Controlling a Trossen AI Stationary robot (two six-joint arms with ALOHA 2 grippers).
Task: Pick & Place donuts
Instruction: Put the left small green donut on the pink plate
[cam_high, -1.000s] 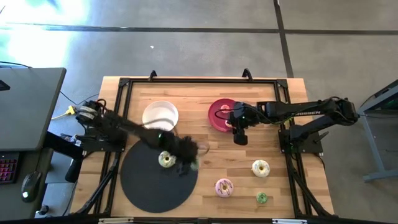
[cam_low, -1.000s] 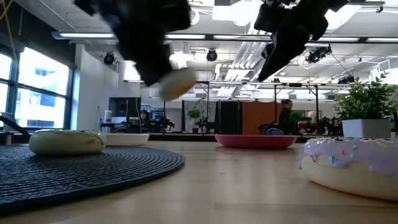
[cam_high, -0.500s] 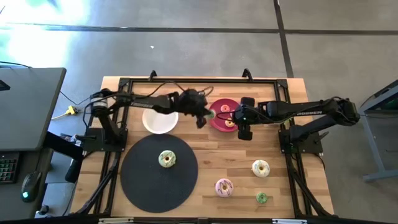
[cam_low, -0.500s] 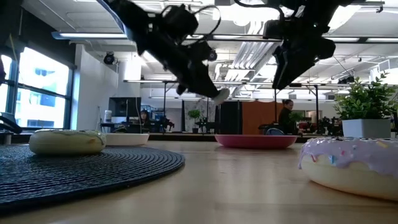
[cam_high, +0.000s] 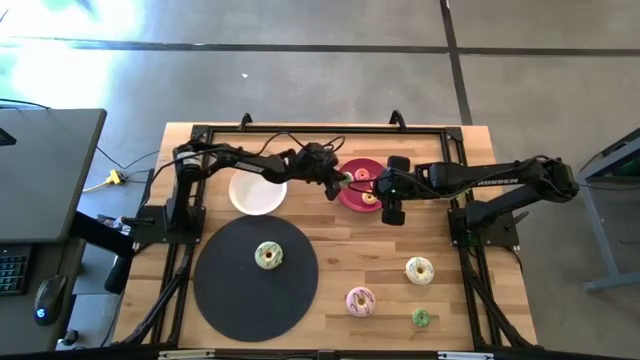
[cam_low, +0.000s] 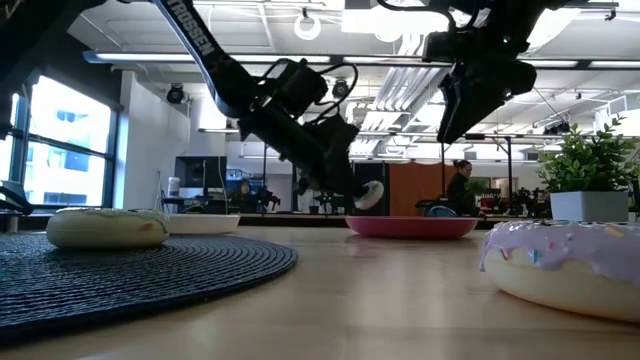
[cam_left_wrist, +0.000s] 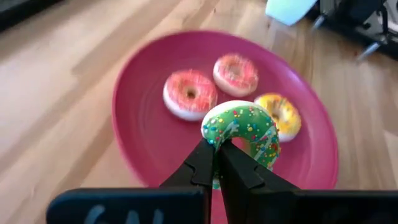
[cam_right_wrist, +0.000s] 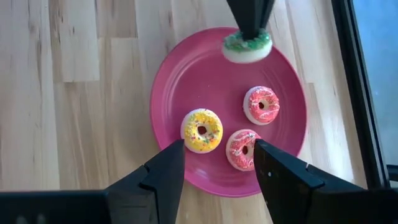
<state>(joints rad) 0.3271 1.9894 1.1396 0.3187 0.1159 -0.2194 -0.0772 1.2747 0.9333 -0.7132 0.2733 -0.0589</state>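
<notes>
While my left gripper (cam_left_wrist: 214, 163) is clamped on the green donut (cam_left_wrist: 244, 129), I hold it over the near edge of the red plate (cam_high: 352, 195), and the plate lies directly under it, so the coming move is only a short descent and a release. The ring stands tilted on its edge between my fingers, not flat. On the plate three small donuts already lie: two pink ones (cam_right_wrist: 262, 105) and a yellow one (cam_right_wrist: 201, 130); the free part of the plate is on the side where my left arm comes in. My right gripper (cam_right_wrist: 214, 163) hangs above the opposite side of the same plate with its fingers apart and empty, so both arms are close over one plate and I must not drift toward it. Elsewhere on the wooden table (cam_high: 330, 150) are a white plate (cam_high: 257, 187), a dark round mat (cam_high: 225, 290) with one donut (cam_high: 267, 256), and three more donuts well apart to the right. Behind the table the room is open, with a person far off.
</notes>
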